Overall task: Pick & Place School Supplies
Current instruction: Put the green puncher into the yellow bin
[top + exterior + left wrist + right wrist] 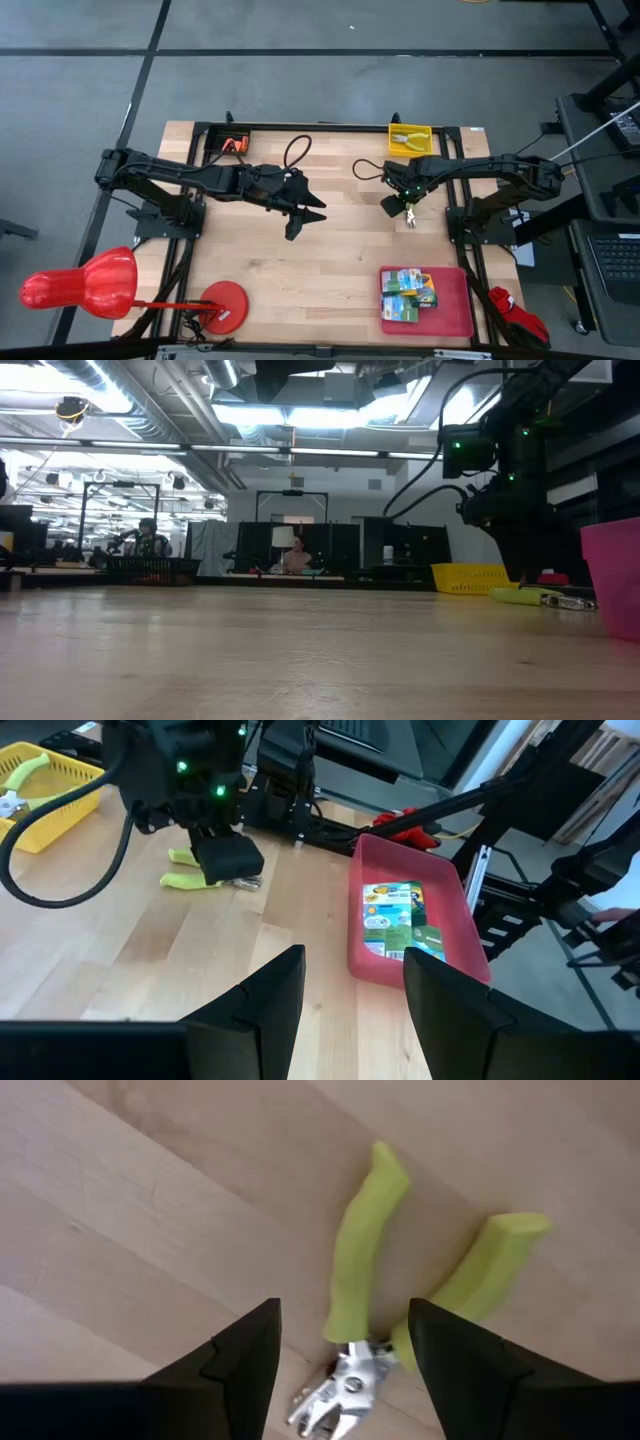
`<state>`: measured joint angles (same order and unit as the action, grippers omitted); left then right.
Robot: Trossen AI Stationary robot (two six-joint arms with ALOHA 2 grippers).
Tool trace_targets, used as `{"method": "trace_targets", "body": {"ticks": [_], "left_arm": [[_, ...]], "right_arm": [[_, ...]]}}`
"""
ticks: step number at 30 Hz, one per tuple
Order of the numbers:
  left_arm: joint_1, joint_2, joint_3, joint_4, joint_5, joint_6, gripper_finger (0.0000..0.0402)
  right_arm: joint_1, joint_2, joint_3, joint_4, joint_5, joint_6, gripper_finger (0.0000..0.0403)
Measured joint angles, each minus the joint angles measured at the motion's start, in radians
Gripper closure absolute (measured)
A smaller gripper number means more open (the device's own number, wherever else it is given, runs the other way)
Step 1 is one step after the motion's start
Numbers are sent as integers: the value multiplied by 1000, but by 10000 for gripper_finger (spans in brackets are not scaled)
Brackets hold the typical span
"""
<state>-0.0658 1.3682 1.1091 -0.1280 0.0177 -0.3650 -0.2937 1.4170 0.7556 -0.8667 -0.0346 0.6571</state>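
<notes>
A yellow-green-handled scissor-like tool point(365, 1250) lies flat on the wood table point(330, 270), right of centre point(410, 216). My right gripper point(345, 1340) is open and hangs just above it, with one finger on each side of the metal pivot. I cannot see it touching the tool. My left gripper point(300, 222) is open over the table's middle and holds nothing point(355, 970). Crayon boxes point(408, 295) lie in the red tray point(455, 310) at the near right. A second yellow-handled tool point(408, 140) lies in the yellow mesh basket point(410, 126) at the far edge.
Small orange items point(235, 145) sit at the far left edge. A red round base point(225, 305) and a red bulb-shaped object point(80, 285) stand at the near left corner. Black cable loops point(295, 150) stick out from my two arms, above the table. Bare wood spreads across the middle and near side.
</notes>
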Motion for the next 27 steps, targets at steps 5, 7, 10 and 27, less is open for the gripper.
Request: {"method": "trace_targets", "body": {"ticks": [5, 7, 10, 27], "left_arm": [[0, 0, 0, 0, 0, -15, 233], [0, 0, 0, 0, 0, -18, 233], [0, 0, 0, 4, 0, -19, 233], [0, -1, 0, 53, 0, -42, 233]], "right_arm": [[30, 0, -63, 87, -2, 41, 180], [35, 0, -85, 112, 0, 50, 180], [41, 0, -107, 146, 5, 69, 186], [40, 58, -112, 205, 53, 91, 347]]}}
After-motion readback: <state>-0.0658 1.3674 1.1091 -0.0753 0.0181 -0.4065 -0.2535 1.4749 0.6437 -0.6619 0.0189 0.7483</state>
